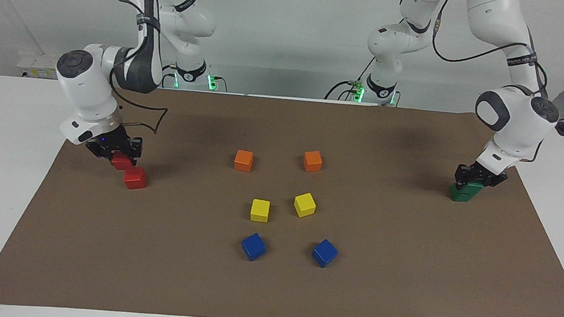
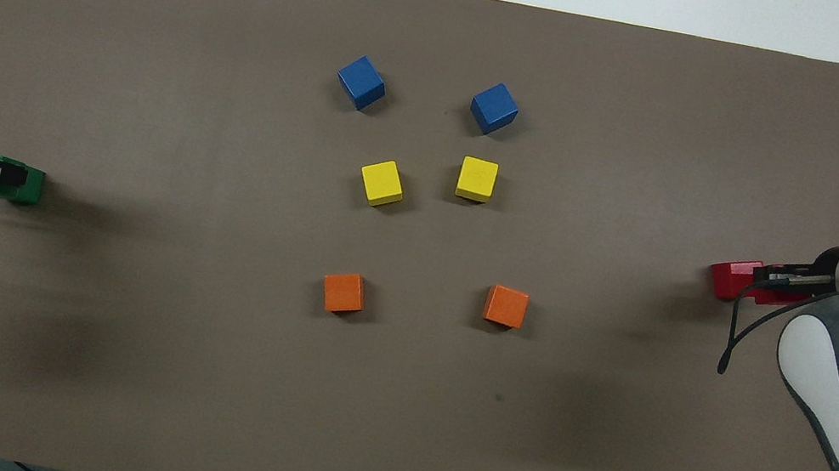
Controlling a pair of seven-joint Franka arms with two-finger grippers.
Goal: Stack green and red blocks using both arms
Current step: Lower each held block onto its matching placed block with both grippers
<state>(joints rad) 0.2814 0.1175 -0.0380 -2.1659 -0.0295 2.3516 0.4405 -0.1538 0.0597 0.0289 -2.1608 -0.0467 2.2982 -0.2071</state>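
Now the right gripper (image 1: pixel 120 157) has its jaws clenched on a red block (image 1: pixel 119 161), up over the second red block (image 1: pixel 135 178) but offset toward the robots. The left gripper (image 1: pixel 474 179) holds a green block (image 1: pixel 472 186) clenched on the lower green block (image 1: pixel 460 194), nearly square.

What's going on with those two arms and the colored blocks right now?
Right gripper shut on a red block, above the other red block. Left gripper shut on top green block, resting on lower green block. Nothing in the way.
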